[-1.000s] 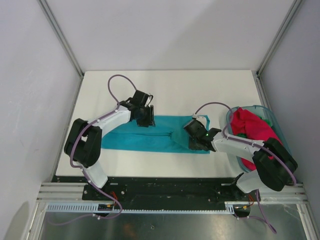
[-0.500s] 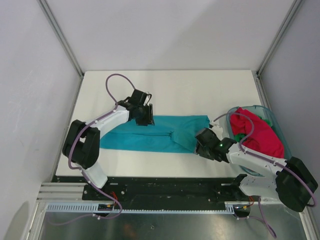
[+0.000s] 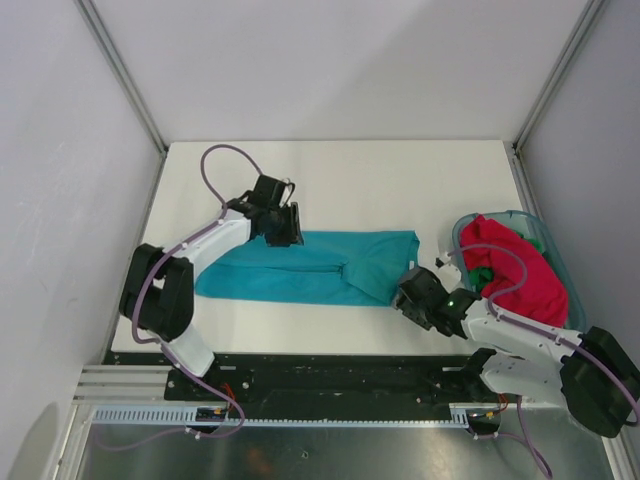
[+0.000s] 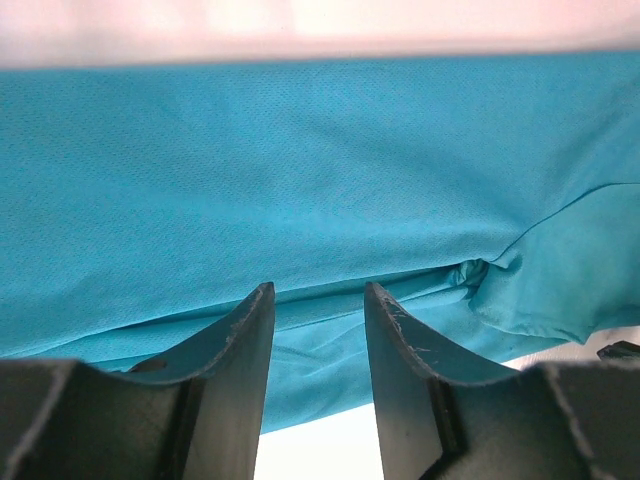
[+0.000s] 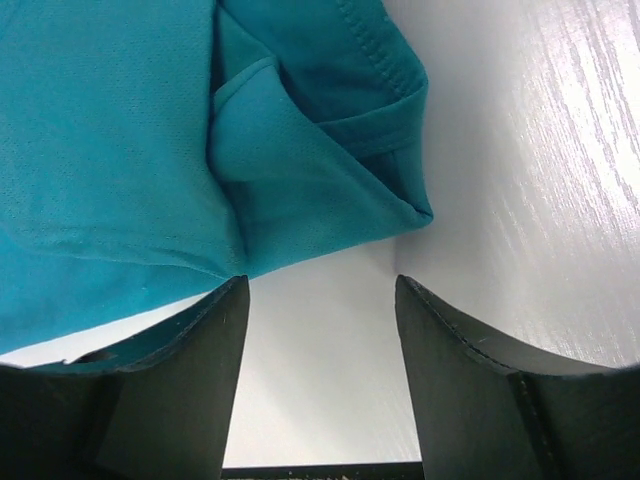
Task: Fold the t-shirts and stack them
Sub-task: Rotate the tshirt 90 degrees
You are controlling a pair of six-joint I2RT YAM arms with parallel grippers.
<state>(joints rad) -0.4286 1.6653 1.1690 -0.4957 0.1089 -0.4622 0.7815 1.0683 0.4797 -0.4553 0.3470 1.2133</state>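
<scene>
Left gripper [image 4: 318, 292]: jaws partly spread, nothing pinched, over the far edge of the teal tee [image 3: 310, 268]. We count one teal tee, lying mid-table [image 3: 350, 185] as a long flat band, bunched at its right end. Right gripper [image 5: 320, 285]: jaws wide, empty, just off that end. One basket [image 3: 548, 240] holds one red tee [image 3: 510, 265] and one green cloth [image 3: 484, 272].
</scene>
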